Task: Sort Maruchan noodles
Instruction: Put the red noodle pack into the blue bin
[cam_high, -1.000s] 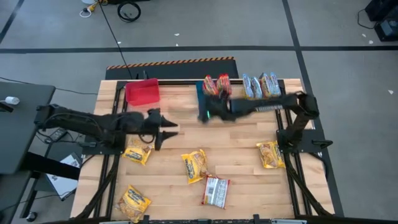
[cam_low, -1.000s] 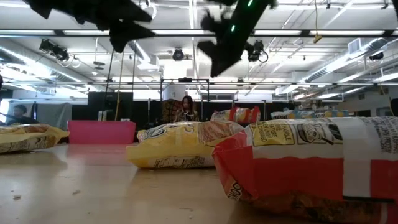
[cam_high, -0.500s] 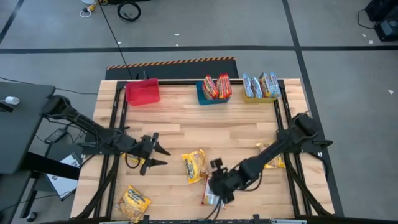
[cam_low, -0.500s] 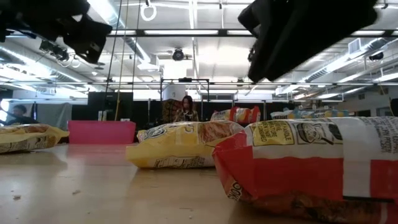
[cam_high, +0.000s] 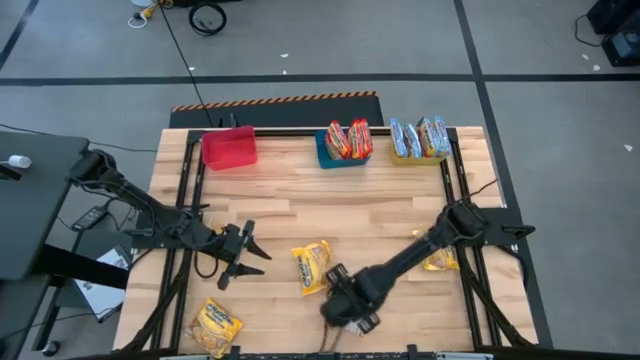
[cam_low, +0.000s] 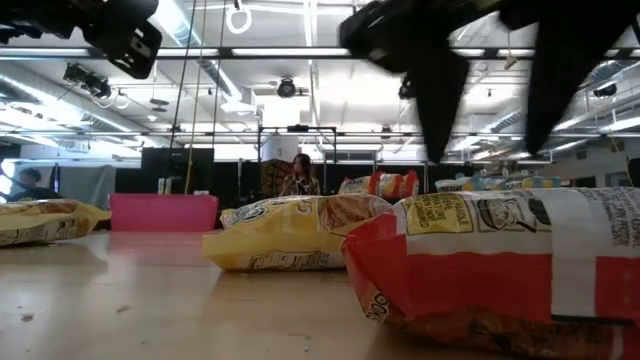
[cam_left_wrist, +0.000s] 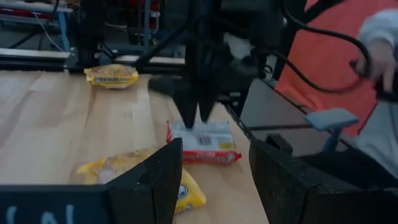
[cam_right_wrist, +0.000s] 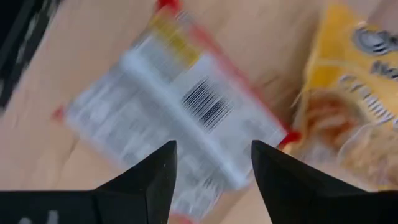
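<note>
1. A red packet (cam_right_wrist: 180, 118) lies flat near the table's front edge, barcode side up. The high view hides it almost wholly under the right gripper (cam_high: 340, 305); the left wrist view shows it on the wood (cam_left_wrist: 202, 140).
2. The right gripper hangs directly over that packet, its two fingers spread well apart and holding nothing. The low view shows both dark fingers (cam_low: 440, 95) pointing down above the packet, apart from it.
3. A yellow packet (cam_high: 313, 265) lies just beside the red one, on its left.
4. The left gripper (cam_high: 243, 256) hovers over the left part of the table, its fingers splayed open and empty, pointing towards the yellow packet.
5. More yellow packets lie at the front left corner (cam_high: 215, 324) and by the right arm (cam_high: 437, 252), this one partly covered by the arm.
6. At the far edge stand a red bin (cam_high: 229, 148), a blue bin (cam_high: 325, 155) holding red packets (cam_high: 347, 139), and blue-silver packets (cam_high: 420, 137) whose own bin is hard to make out.
</note>
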